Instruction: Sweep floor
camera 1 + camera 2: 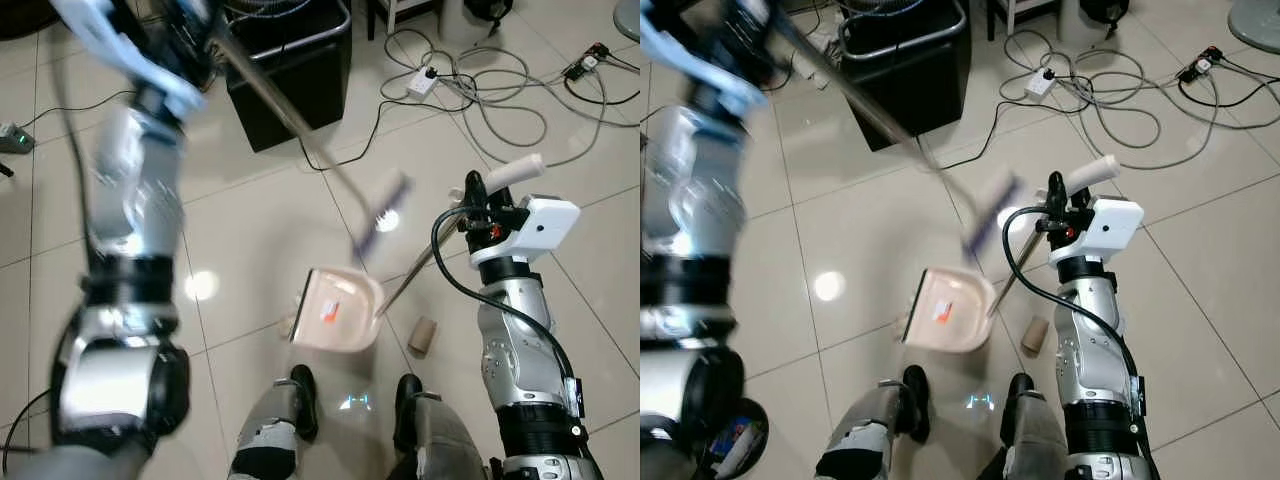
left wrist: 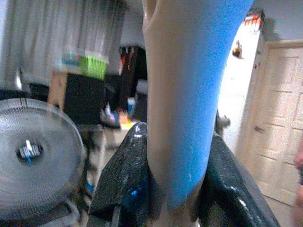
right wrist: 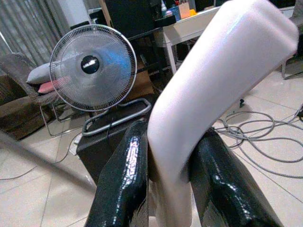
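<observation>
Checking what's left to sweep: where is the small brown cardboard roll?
The small brown cardboard roll lies on the tiled floor, just right of the pink plastic dustpan.

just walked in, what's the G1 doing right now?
Sweeping a tiled floor. The left gripper is shut on the broom handle, blurred mid-motion, with the broom head near the dustpan. The right gripper is shut on the dustpan's long pale handle, holding the pan on the floor in front of the robot's feet. A small brown cylinder lies on the tiles just beside the pan, not in it.
</observation>
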